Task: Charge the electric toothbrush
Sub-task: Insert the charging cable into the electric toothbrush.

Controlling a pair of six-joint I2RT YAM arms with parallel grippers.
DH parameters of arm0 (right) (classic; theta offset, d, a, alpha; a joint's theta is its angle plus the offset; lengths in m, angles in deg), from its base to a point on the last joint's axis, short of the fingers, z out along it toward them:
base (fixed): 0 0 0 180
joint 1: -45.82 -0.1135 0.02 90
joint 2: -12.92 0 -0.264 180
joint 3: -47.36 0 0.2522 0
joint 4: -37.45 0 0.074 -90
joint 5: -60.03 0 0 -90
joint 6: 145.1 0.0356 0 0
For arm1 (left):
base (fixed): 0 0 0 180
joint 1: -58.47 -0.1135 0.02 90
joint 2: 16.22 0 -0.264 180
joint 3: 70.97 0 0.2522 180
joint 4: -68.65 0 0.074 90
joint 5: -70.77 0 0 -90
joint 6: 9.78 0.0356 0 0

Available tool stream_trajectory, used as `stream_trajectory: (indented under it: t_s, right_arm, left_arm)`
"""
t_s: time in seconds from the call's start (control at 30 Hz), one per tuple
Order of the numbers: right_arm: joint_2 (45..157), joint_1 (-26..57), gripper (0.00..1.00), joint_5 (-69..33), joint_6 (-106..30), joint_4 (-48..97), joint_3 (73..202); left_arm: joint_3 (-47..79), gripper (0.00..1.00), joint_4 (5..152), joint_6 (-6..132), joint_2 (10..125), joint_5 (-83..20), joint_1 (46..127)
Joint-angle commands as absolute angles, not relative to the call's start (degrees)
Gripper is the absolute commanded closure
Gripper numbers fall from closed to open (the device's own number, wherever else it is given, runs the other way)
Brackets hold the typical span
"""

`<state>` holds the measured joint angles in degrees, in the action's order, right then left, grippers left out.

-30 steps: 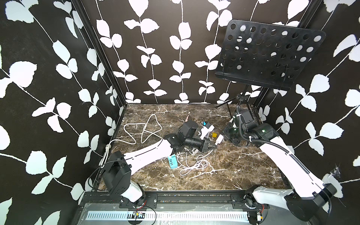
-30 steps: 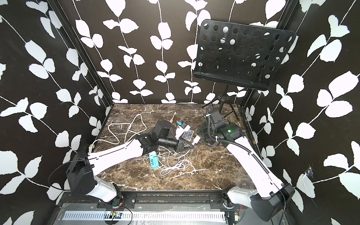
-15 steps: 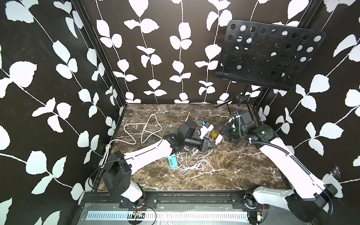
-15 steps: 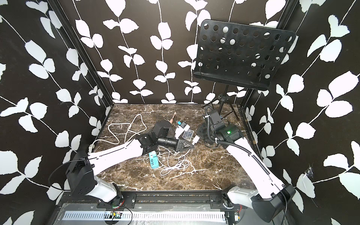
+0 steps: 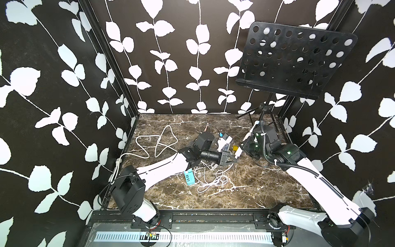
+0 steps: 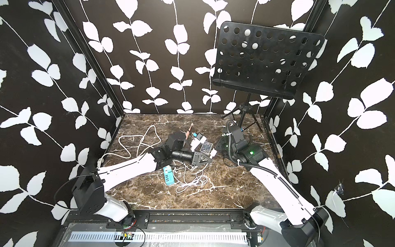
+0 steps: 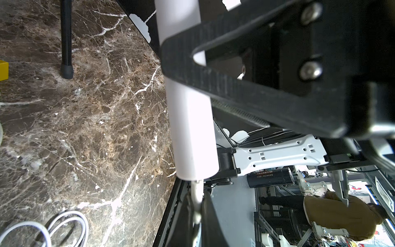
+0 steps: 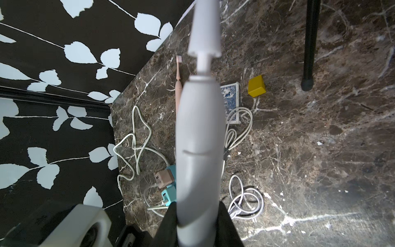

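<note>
My right gripper (image 8: 197, 216) is shut on the white electric toothbrush (image 8: 198, 139), low on its handle, with the brush neck pointing away from the wrist. In both top views the handle's lower end (image 5: 239, 152) (image 6: 213, 153) hangs above the middle of the marble table. My left gripper (image 7: 196, 205) is shut on the white charging cable's plug (image 7: 196, 192). The plug tip sits right at the bottom end of the toothbrush handle (image 7: 190, 119). In a top view the left gripper (image 5: 234, 159) meets the right gripper (image 5: 243, 147).
A teal power strip (image 5: 189, 178) with a pink adapter (image 8: 164, 177) lies among white cable coils (image 5: 211, 179). A pink manual toothbrush (image 8: 178, 85), a blue card deck (image 8: 230, 100) and a yellow block (image 8: 256, 86) lie behind. A black music stand (image 5: 295, 62) stands back right.
The right arm's wrist has swung lower and toward the front with the toothbrush in its grip. The left arm and both grips look unchanged.
</note>
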<state>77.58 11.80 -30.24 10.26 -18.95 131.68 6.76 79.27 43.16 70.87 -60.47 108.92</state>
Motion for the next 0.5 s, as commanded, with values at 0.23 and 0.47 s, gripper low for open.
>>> stream_trajectory:
  t_s: [0.23, 0.47]
  right_arm:
    - [76.3, 6.7, 0.91, -28.3, 8.9, -19.5, 128.9]
    - [76.3, 5.7, 0.93, -24.6, 9.4, -15.9, 125.8]
  left_arm:
    - [8.6, 1.00, 71.7, 49.5, 67.9, -51.8, 108.5]
    - [9.9, 1.00, 67.6, 51.8, 68.0, -51.2, 108.7]
